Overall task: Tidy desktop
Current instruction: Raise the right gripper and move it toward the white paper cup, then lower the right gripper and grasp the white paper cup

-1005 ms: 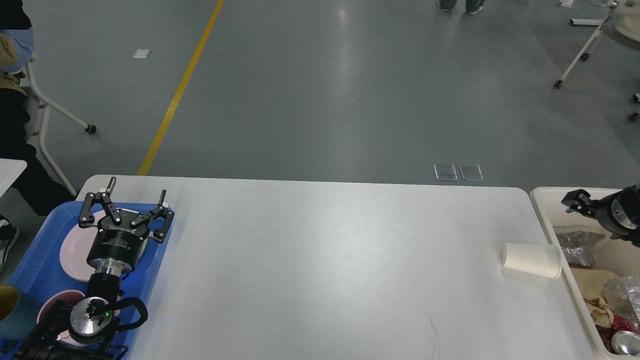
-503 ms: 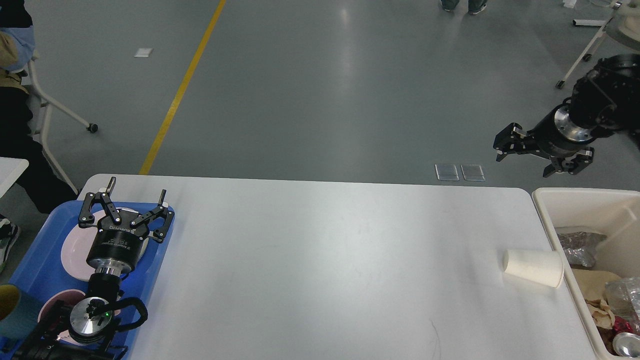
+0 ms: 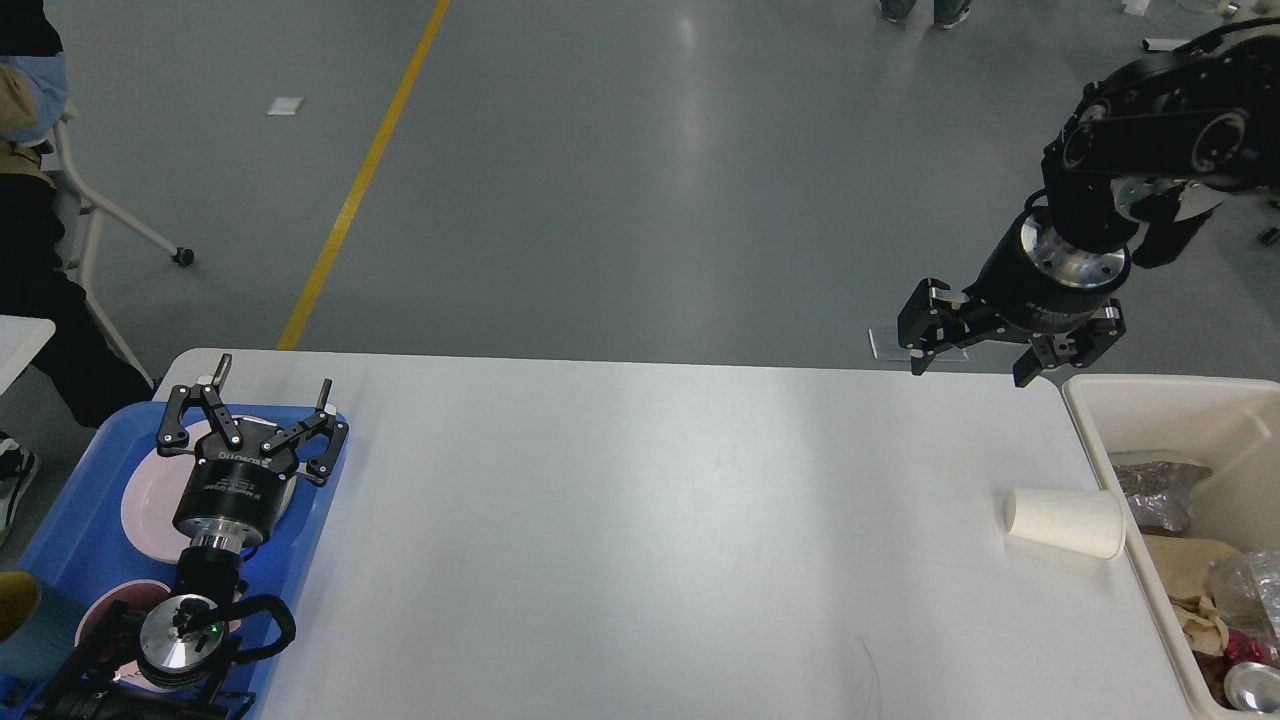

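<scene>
The white desktop [image 3: 650,520] fills the middle of the head view. A white paper cup [image 3: 1062,522] lies on its side near the right edge, beside the cream bin [image 3: 1090,410]. My right gripper [image 3: 968,370] hangs open and empty above the desktop's far right corner, up and a little left of the cup. My left gripper [image 3: 272,392] is open and empty over a pink plate [image 3: 150,500] in the blue tray [image 3: 80,500] at the left.
The bin at the right holds crumpled foil, paper, plastic and a can [image 3: 1250,685]. A second pink plate [image 3: 100,615] and a teal cup [image 3: 30,625] sit in the tray. A chair and a person are at the far left.
My right arm rose out of the bin, then swung left to hang over the desktop's far right corner. The left arm has not moved.
</scene>
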